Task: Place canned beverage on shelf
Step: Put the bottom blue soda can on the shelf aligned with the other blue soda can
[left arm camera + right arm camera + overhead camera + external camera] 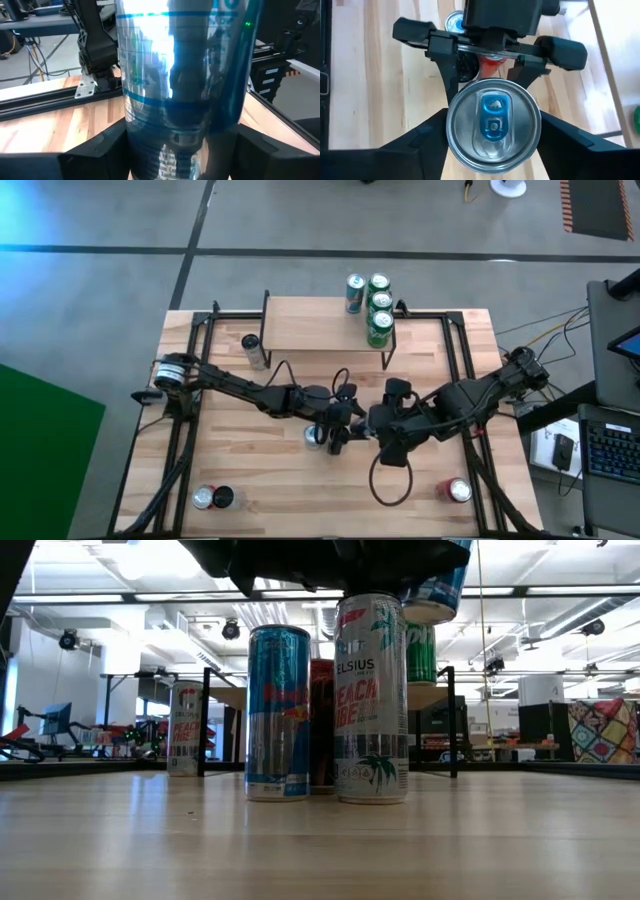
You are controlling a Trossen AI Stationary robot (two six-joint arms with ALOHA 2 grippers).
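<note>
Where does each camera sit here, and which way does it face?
High: above the table, looking straight down; both arms show, left gripper and right gripper meeting mid-table.
Low: at tabletop height, looking level past standing cans; dark gripper parts at the top.
Left wrist: faces the held can side-on, between its fingers.
Right wrist: looks down on that can's top, own fingers beside it.
Shared: both wrist views show the held can.
</note>
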